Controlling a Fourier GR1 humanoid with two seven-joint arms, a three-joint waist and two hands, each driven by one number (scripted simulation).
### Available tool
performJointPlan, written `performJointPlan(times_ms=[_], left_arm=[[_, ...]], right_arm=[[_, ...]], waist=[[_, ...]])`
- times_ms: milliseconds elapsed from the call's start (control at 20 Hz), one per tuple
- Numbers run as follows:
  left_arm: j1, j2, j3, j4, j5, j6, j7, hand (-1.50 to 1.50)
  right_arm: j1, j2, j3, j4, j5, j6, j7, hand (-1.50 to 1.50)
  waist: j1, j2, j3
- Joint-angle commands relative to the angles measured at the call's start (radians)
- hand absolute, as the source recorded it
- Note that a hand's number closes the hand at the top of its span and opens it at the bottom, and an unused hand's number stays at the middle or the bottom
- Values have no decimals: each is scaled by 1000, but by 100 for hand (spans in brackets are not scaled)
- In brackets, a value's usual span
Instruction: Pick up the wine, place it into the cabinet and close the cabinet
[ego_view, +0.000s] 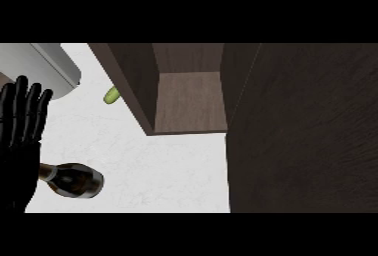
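A dark wine bottle (74, 179) stands upright on the white counter at the lower left, its neck partly hidden behind my left hand (21, 130). That hand stands open at the left edge, fingers straight up, resting. The brown wooden cabinet (190, 102) is at the top centre with its inside shelf bare. Its open door (303, 130) fills the right side of the view. My right hand does not show.
A grey rounded appliance (44, 65) sits at the top left corner. A small green object (112, 95) lies on the white counter (162, 165) just left of the cabinet's side wall.
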Motion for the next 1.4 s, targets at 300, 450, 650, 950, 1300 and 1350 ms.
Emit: performJointPlan(times_ms=[300, 450, 650, 950, 1300, 1350], left_arm=[[14, -13, 81, 145, 354, -172, 11, -150], [-8, 26, 154, 139, 488, -188, 103, -150], [-82, 88, 222, 146, 587, -176, 209, -150], [-15, 23, 169, 76, 539, -154, 193, -150], [-73, 14, 129, 63, 480, -91, 250, -150], [-9, 28, 177, 25, 555, -142, 253, -150]], right_arm=[[156, -41, 58, -82, -94, 114, 99, -150], [211, -67, 66, -164, -147, 149, 150, -150], [262, -78, 54, -254, -163, 145, 212, -150], [188, -65, 31, -256, -190, 145, 286, -150], [189, -76, -18, -304, -230, 169, 332, -150], [196, -45, 57, -333, -153, 142, 354, -150]], waist=[[30, 46, -1], [31, 38, 1], [33, 40, 1], [40, 41, 1], [38, 41, 2], [40, 41, 1]])
